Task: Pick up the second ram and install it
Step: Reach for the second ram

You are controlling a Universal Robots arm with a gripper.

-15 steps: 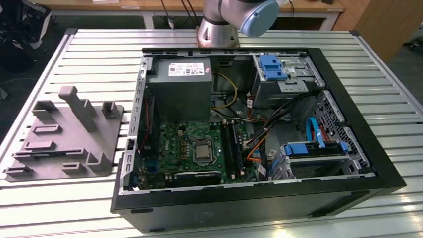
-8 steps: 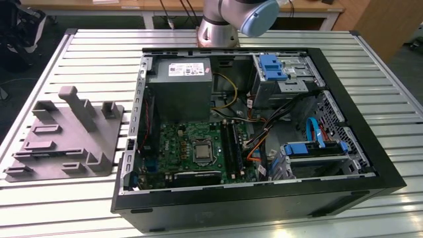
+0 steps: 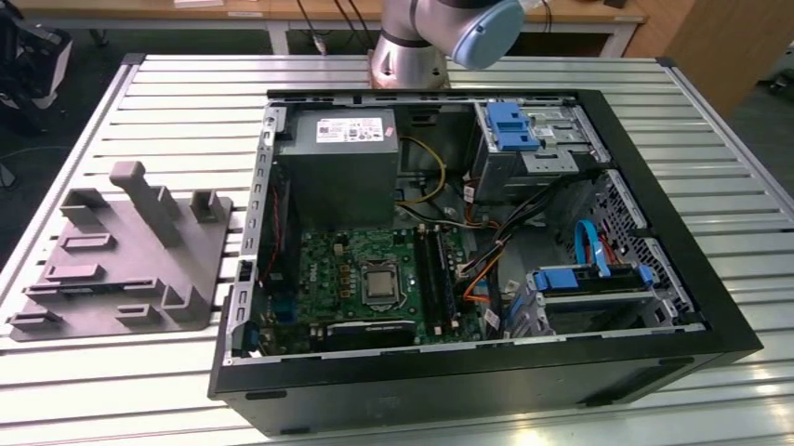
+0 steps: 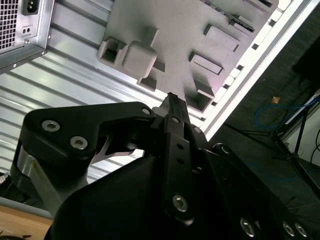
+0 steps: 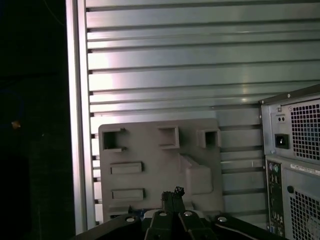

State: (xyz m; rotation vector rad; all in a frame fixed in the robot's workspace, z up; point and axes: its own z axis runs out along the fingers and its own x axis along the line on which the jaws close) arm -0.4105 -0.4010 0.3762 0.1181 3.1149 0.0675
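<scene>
In both wrist views my gripper (image 4: 172,100) (image 5: 172,192) hangs above the grey plastic fixture (image 4: 165,20) (image 5: 150,150), fingers pressed together with nothing visible between them. The fixture (image 3: 125,260) lies flat on the slatted table at the exterior view's left, beside the open computer case (image 3: 496,358). Inside the case, the motherboard (image 3: 360,269) shows long dark memory slots (image 3: 429,265) next to the processor socket. The second ram stands in the fixture's long holder. The arm's base (image 3: 429,37) stands behind the case.
A grey power supply (image 3: 337,163) fills the case's far corner, with blue drive brackets (image 3: 511,125) and loose cables at the exterior view's right. The case's back panel (image 5: 295,150) stands beside the fixture. The slatted metal table (image 3: 162,390) ends just past the fixture (image 5: 80,150).
</scene>
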